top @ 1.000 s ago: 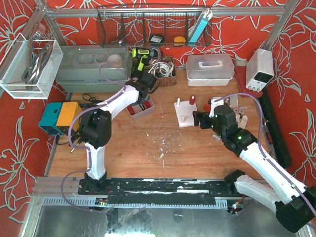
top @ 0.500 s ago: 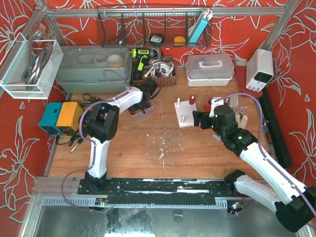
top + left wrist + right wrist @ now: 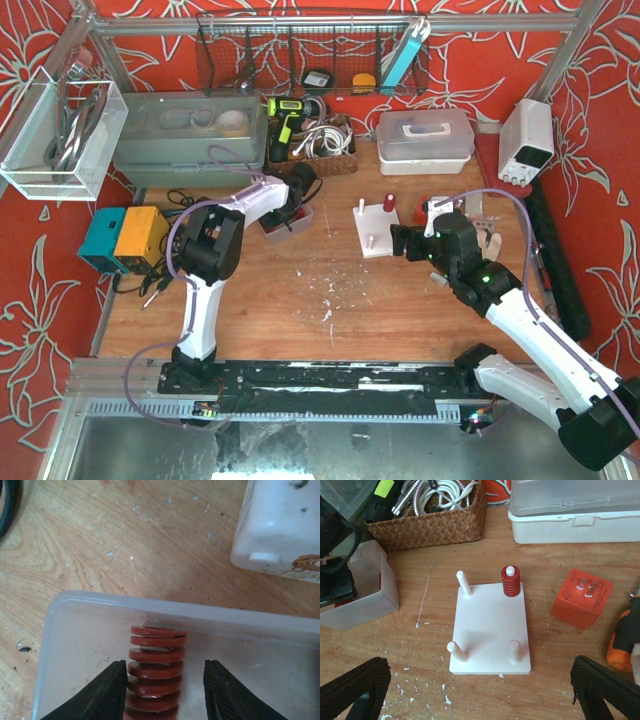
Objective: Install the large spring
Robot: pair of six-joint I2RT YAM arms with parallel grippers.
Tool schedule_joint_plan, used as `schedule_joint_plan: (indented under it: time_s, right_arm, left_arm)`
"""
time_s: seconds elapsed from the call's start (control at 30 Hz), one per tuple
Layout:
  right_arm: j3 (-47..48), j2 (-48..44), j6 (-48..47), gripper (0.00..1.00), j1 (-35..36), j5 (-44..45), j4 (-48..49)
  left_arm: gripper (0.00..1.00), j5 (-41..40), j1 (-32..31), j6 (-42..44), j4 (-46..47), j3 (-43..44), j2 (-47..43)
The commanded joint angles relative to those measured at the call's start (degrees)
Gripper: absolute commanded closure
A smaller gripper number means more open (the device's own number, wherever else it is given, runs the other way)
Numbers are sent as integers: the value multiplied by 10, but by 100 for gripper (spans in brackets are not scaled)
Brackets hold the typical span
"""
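Reaching into a clear plastic bin [image 3: 75,630], the left gripper [image 3: 165,682] has its jaws spread either side of the large red spring [image 3: 156,652], seemingly not yet touching, ready to pinch it, while the right gripper [image 3: 480,687], also agape, faces the white peg board [image 3: 490,630].

A scuffed wooden table [image 3: 300,300] carries a white peg base [image 3: 490,630] at centre and a translucent plastic bin [image 3: 382,587] to its left. A wicker basket [image 3: 430,527] and white lidded box [image 3: 580,510] sit behind, an orange plug cube [image 3: 581,599] near the base's right.
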Motion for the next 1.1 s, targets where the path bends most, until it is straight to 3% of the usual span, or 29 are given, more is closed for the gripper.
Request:
schedule_joint_plan:
  time_s: [0.0, 0.43, 0.83, 1.07]
  right_arm:
    - [-7, -3, -7, 1, 3, 15, -3]
    - [-7, -5, -7, 1, 4, 17, -3]
    - [-9, -4, -6, 1, 4, 24, -1]
    - [-20, -14, -4, 1, 3, 37, 8]
  left_arm:
    - [55, -3, 1, -27, -21, 10, 23]
    - [56, 17, 1, -16, 2, 9, 32]
    - [79, 16, 0, 6, 12, -13, -15]
    - [82, 0, -18, 65, 54, -45, -106]
